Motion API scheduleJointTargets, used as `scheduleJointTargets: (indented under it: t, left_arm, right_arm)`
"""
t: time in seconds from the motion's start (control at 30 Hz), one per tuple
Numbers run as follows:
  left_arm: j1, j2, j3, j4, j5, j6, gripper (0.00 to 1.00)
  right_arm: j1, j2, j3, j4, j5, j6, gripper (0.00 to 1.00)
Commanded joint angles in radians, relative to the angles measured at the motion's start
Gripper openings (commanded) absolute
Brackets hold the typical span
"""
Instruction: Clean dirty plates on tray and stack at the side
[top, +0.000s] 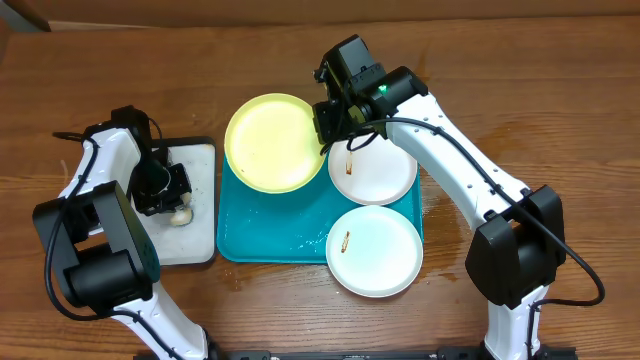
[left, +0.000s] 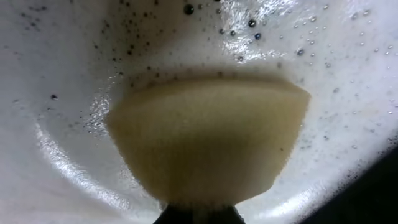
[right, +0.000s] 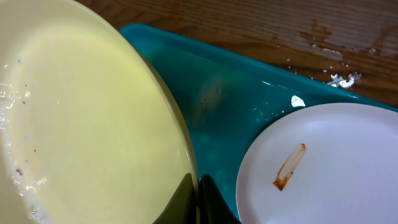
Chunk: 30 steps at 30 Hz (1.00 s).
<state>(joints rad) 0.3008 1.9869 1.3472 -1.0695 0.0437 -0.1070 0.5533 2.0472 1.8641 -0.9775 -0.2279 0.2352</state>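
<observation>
The right tool (right: 198, 190) is pinching the pale yellow round plate (top: 268, 140) above the teal rectangular plastic tray (top: 270, 228) beside two smeared white round plates (top: 373, 172); the left tool (top: 165, 190) is clenching a yellowish sponge (left: 208, 137) against a wet white tray (top: 195, 245).

Looks like smooth, glossy teal plastic on the tray (top: 270, 238). Shows grained, faintly shiny wood on the table (top: 120, 70) around the tray. Gleams wet on the yellow plate (top: 270, 140), smooth and duller on the white plates (top: 378, 255). Appears porous, matt on the sponge (left: 208, 137) left of the tray.
</observation>
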Motion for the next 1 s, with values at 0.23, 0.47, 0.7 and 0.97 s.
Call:
scheduleJointTargets:
  t: [0.23, 0.47, 0.7, 0.97]
  left_arm:
    - [-0.002, -0.04, 0.101, -0.065, 0.005, 0.014, 0.04]
    - [-0.021, -0.199, 0.174, -0.1, 0.003, 0.014, 0.04]
    - [-0.032, -0.325, 0.176, -0.141, -0.021, 0.015, 0.04]
    - [-0.034, -0.332, 0.176, -0.147, 0.01, 0.018, 0.04]
  right_arm:
    - [0.001, -0.047, 0.002, -0.014, 0.018, 0.006, 0.04]
    - [0.027, -0.042, 0.002, -0.032, 0.178, 0.094, 0.04]
    - [0.128, -0.042, 0.002, -0.027, 0.439, 0.106, 0.04]
    - [0.178, -0.042, 0.002, -0.043, 0.496, 0.137, 0.04]
